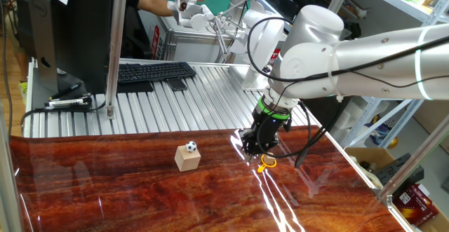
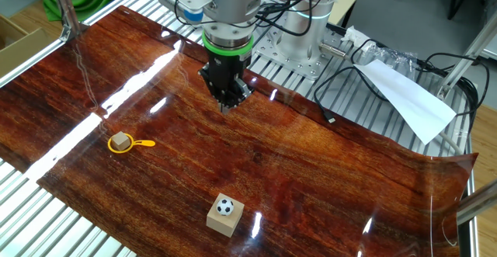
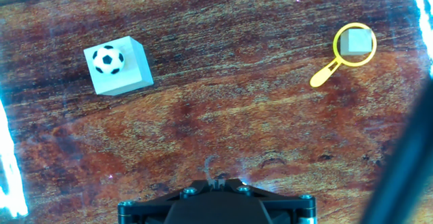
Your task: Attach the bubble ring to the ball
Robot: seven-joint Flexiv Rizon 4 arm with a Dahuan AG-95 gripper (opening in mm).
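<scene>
The bubble ring (image 3: 353, 46) lies flat on the wooden surface (image 2: 311, 179), its loop encircling a small cube (image 3: 356, 42). The ball (image 3: 107, 59) sits atop a larger cube (image 3: 120, 66), well apart. The hand (image 2: 227, 98) hovers above, holding nothing, fingers seemingly narrow.
</scene>
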